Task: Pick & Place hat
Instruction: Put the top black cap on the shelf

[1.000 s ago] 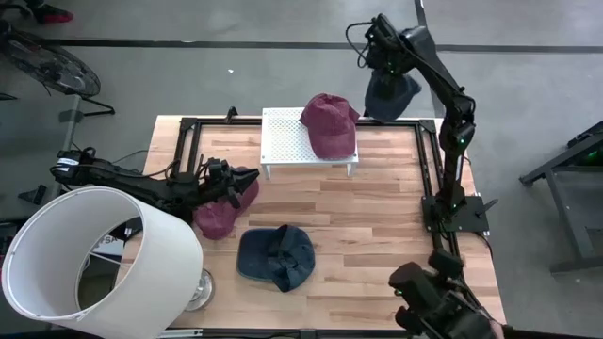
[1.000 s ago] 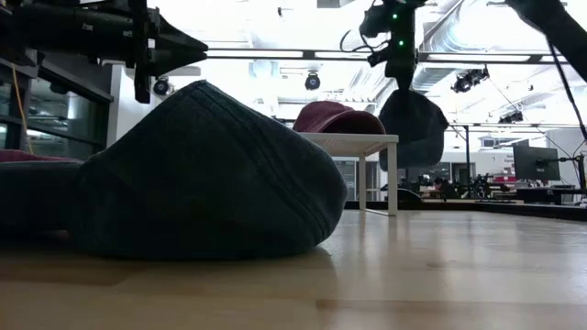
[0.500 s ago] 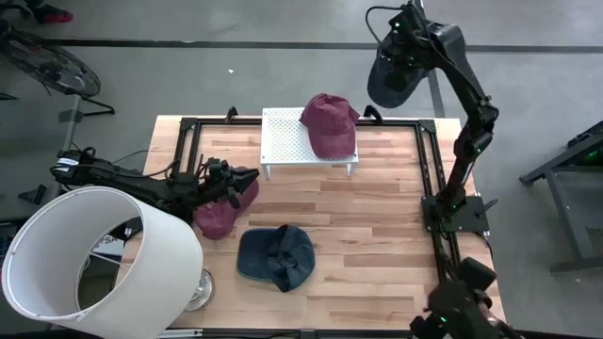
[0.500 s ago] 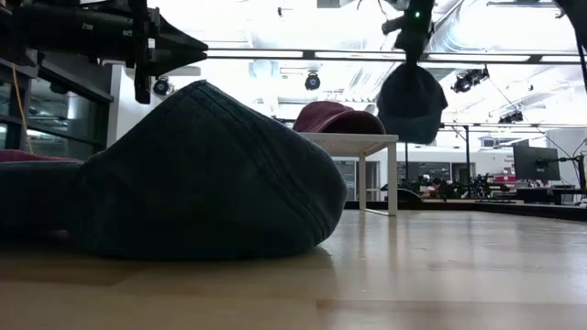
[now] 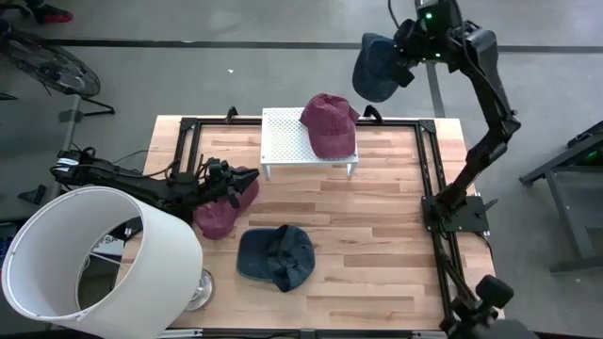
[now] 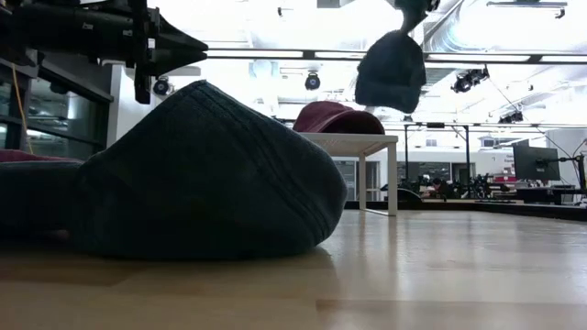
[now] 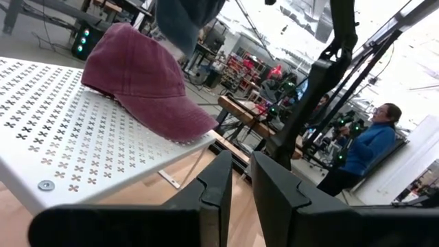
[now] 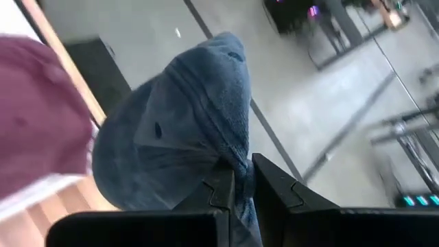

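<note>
A robotics lab: exposed ceiling ducts (image 6: 477, 37), benches with monitors (image 6: 537, 163), concrete floor (image 5: 236, 85), more rigs (image 7: 302, 103) behind.

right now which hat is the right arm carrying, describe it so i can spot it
Start at the white perforated stand at the far edge of the table, where a maroon cap rests. Look above and beyond its right end: a dark blue cap hangs in the air, pinched by the right gripper. Unlike the other blue cap lying on the wood, it touches nothing but the gripper.
</note>
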